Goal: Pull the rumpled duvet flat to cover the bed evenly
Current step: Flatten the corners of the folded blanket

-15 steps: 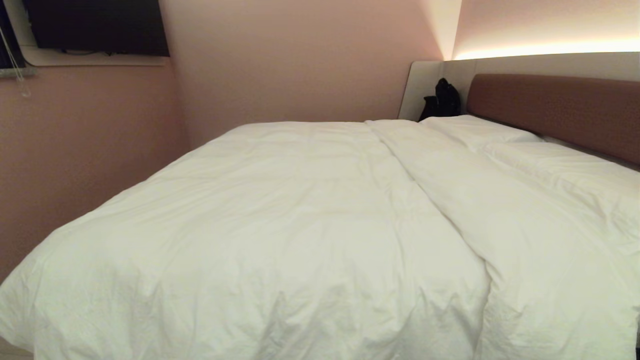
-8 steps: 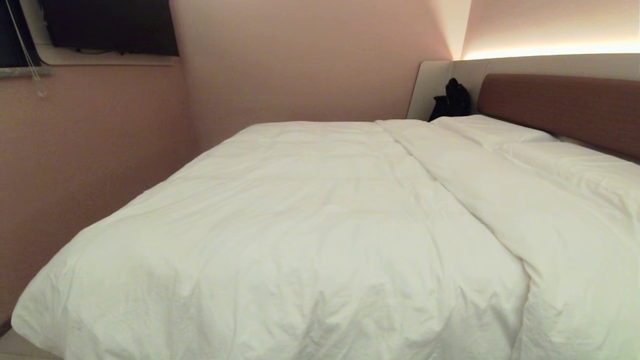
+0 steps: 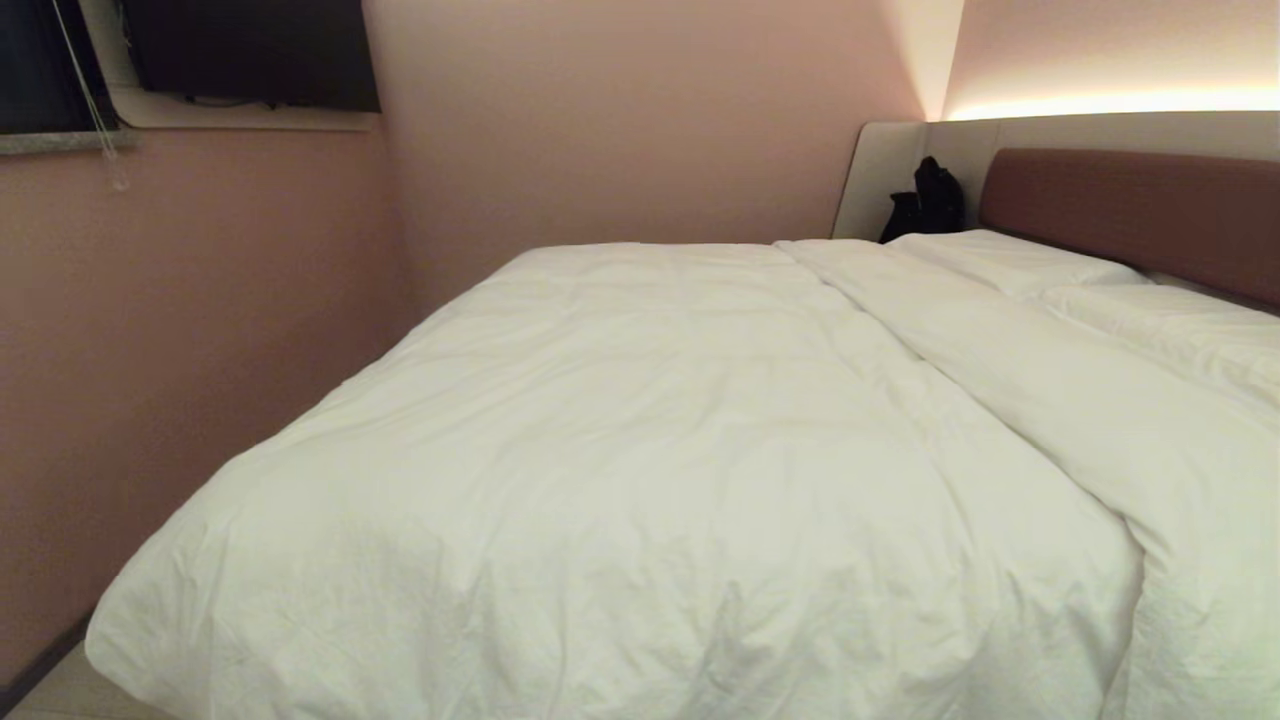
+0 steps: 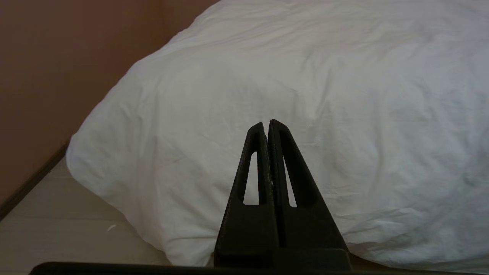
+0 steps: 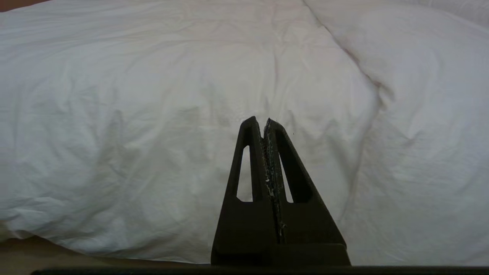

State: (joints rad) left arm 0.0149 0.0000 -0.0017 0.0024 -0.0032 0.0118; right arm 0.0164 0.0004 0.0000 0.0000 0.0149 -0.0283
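Note:
The puffy white duvet lies over the bed, whose brown headboard is at the right. A long fold runs slantwise across the duvet, with a raised band of it to the right. White pillows lie by the headboard. Neither arm shows in the head view. My left gripper is shut and empty, held before the duvet's hanging corner without touching it. Further along the same edge, my right gripper is also shut and empty, facing the duvet.
A pink wall runs close along the bed's left side, leaving a narrow strip of pale floor. A dark screen hangs high on that wall. A black bag sits in the far corner by the headboard.
The whole head view has slid to the right, so the camera has moved; more of the left wall and the floor shows. The duvet itself lies as before.

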